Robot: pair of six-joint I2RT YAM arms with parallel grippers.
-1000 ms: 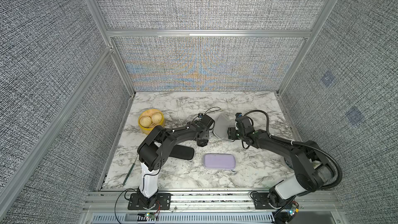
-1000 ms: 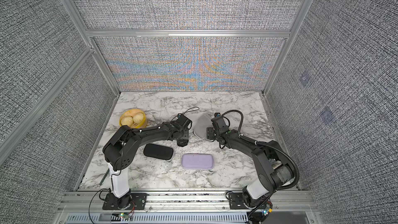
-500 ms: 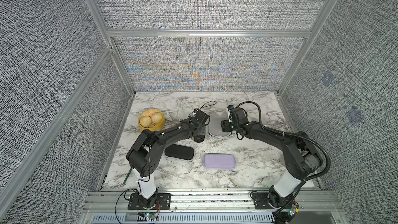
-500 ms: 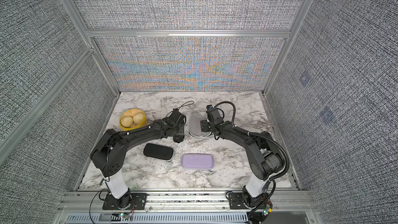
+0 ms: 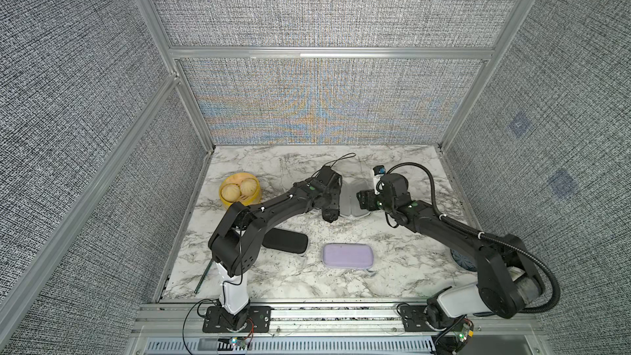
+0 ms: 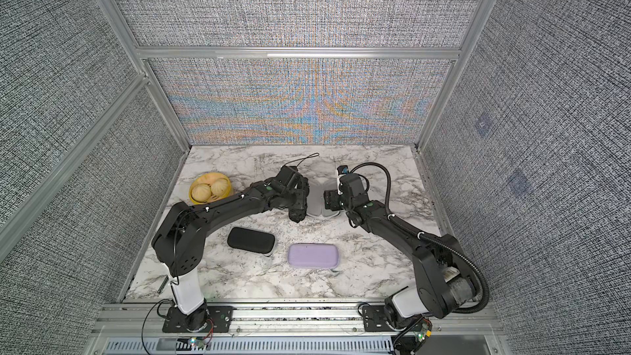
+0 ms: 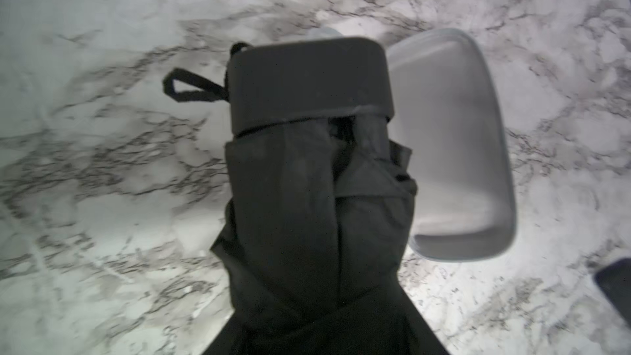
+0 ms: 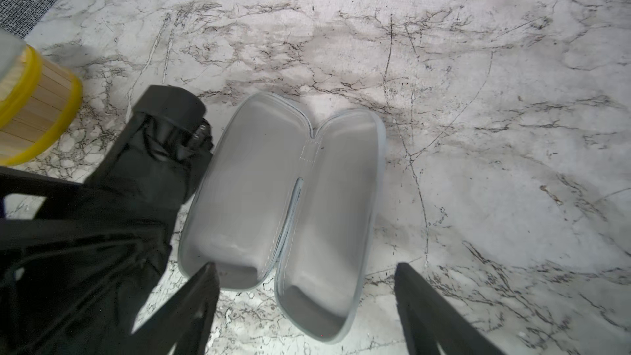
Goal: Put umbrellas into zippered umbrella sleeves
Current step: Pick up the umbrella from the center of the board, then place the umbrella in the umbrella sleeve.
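While both reach inward, left gripper (image 5: 332, 202) clasps black umbrella (image 7: 307, 182); right gripper (image 8: 304, 280) spread over open sleeve (image 8: 259, 182).

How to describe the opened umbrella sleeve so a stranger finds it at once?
On the marble table, look midway toward the back wall, between the two arms. The open sleeve lies there, both halves spread. Unlike the closed black sleeve and lavender sleeve nearer the front, it shows its pale grey inside.
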